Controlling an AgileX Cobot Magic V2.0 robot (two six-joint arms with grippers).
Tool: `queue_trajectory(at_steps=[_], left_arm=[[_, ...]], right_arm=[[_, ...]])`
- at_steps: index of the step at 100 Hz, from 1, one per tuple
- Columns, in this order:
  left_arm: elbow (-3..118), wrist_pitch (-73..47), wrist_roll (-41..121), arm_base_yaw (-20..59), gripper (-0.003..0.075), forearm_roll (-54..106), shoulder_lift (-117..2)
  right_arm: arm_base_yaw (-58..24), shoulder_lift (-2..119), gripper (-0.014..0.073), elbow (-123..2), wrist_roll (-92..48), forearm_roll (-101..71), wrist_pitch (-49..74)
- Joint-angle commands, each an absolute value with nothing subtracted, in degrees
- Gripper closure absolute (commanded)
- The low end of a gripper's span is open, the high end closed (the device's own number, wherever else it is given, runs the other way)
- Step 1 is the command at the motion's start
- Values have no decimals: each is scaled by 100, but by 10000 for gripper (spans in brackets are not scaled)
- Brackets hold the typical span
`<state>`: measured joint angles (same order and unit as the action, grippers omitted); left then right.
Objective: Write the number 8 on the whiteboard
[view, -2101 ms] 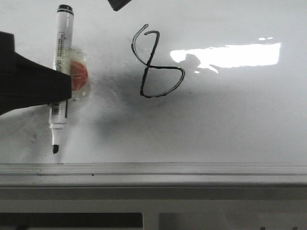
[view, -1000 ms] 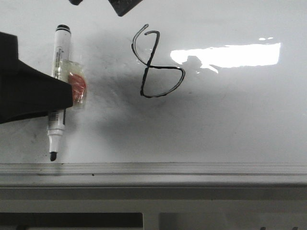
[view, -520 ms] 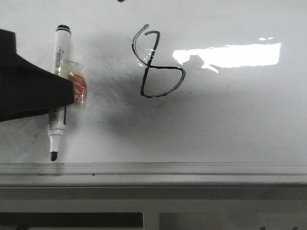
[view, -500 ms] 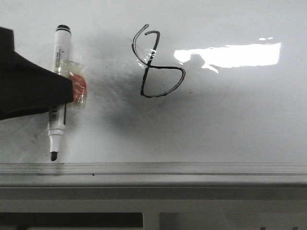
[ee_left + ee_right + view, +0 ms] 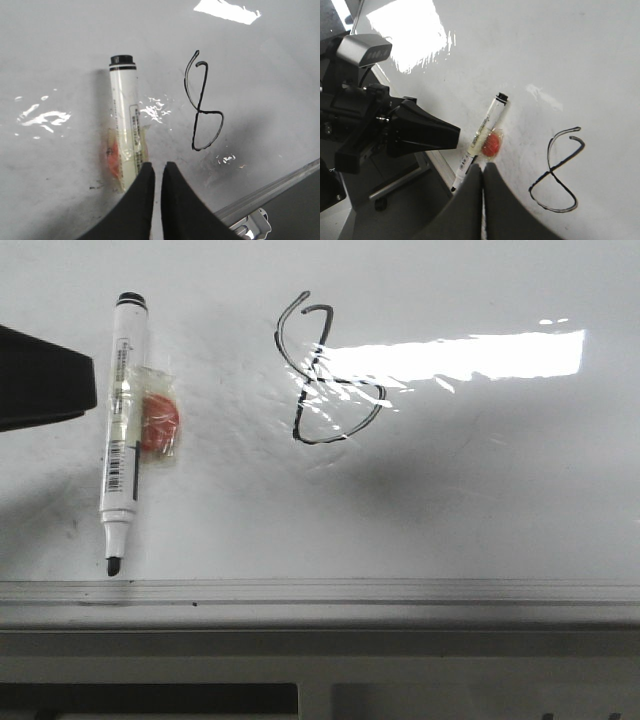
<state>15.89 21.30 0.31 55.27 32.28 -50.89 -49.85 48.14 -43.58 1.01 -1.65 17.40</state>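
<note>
The number 8 (image 5: 305, 380) is drawn in thin black line on the whiteboard (image 5: 480, 490), partly under bright glare. It also shows in the left wrist view (image 5: 197, 112) and the right wrist view (image 5: 551, 172). A white marker (image 5: 122, 430) with a black cap, an uncapped tip and an orange taped pad (image 5: 158, 425) lies flat on the board left of the 8. My left gripper (image 5: 88, 385) is shut and empty, just left of the marker and apart from it; the marker (image 5: 125, 115) lies beyond its fingertips (image 5: 146, 169). My right gripper (image 5: 482, 167) is shut and empty above the board.
A grey metal rail (image 5: 320, 592) runs along the board's near edge, just below the marker's tip. Faint grey smudges lie around the marker and under the 8. The left arm's black body (image 5: 360, 120) stands off the board's edge.
My left gripper has let go of the marker and drawn back to the left. The marker stays lying on the board. The glare now spreads over the 8.
</note>
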Motion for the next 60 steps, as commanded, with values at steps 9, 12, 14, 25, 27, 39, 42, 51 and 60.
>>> queue_trajectory(at_steps=[9, 12, 14, 25, 27, 39, 42, 51, 60], left_arm=[[1373, 2522, 55, 5527, 741, 2885, -4571], [1302, 2522, 55, 5527, 741, 2885, -4469], [1251, 2522, 55, 5527, 741, 2885, -4389], [959, 2522, 55, 5527, 741, 2885, -3975], [906, 2511, 55, 5527, 741, 2885, -3890], [625, 2474, 55, 5527, 741, 2885, -3437], [565, 2463, 55, 5527, 741, 2885, -3320], [419, 2460, 55, 5527, 741, 2885, -3124], [375, 2460, 55, 5527, 741, 2885, -3065]], right_arm=[[-4982, 3674, 657, -3018, 92, 31, -58], [-4982, 3437, 657, -2709, 75, 82, -233], [-4982, 3292, 657, -2534, 66, 122, -314], [-4982, 2586, 657, -1770, 51, 237, -422], [-4982, 2399, 657, -1600, 51, 237, -422], [-4982, 1655, 657, -1046, 51, 237, -412], [-4982, 1501, 657, -953, 51, 237, -399], [-4982, 1076, 657, -757, 51, 237, -287], [-4982, 815, 657, -685, 51, 237, -208]])
